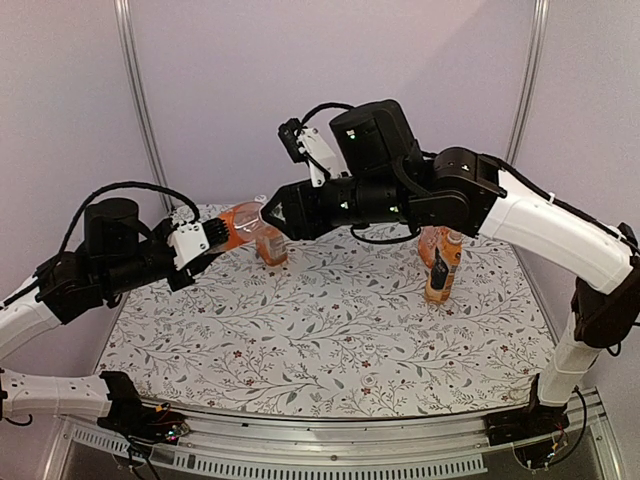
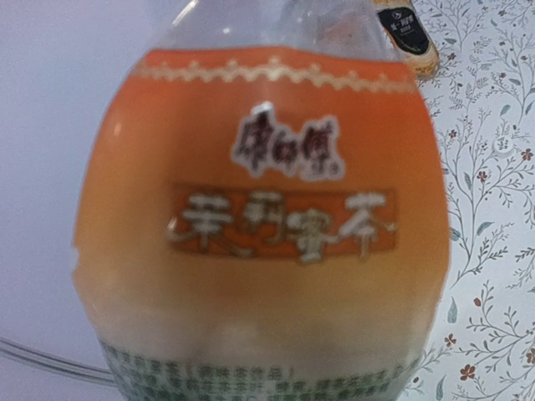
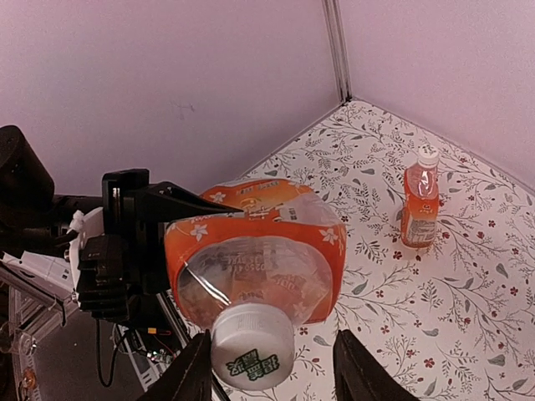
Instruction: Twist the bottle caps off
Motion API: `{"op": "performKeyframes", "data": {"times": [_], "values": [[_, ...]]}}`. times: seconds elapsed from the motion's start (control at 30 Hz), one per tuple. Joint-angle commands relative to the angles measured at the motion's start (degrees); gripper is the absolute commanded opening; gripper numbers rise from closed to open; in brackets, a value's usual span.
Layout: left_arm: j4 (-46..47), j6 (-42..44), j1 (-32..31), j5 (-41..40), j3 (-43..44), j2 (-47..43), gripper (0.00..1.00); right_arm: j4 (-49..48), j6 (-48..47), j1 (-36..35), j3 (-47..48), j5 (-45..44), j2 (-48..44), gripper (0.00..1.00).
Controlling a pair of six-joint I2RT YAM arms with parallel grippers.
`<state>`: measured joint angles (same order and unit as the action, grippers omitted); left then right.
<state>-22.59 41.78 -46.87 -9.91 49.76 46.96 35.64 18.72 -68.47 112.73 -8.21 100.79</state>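
Observation:
My left gripper is shut on an orange drink bottle and holds it sideways above the table's back left. The bottle's label fills the left wrist view and hides my fingers. Its white cap points at the right wrist camera. My right gripper is open around the cap, with the left finger close beside it and the right finger apart. In the top view the right gripper meets the bottle's cap end.
A second bottle stands on the floral table just below the held one, and its white cap is on. Two more bottles stand at the back right, partly hidden by the right arm. A black-labelled bottle shows in the left wrist view.

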Motion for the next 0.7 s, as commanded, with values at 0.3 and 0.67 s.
{"op": "performKeyframes", "data": {"times": [0.3,0.67], "values": [[1.9,0.27,-0.94,0.71,-0.54,0.2,0.17,1.06,0.57,1.41,2.55,7.46,2.72,0.04],[-21.54,-10.16,-0.9,43.09,6.91,-0.94,0.16,8.06,-32.3,-1.78,-4.81,26.85,-3.96,0.0]]}}
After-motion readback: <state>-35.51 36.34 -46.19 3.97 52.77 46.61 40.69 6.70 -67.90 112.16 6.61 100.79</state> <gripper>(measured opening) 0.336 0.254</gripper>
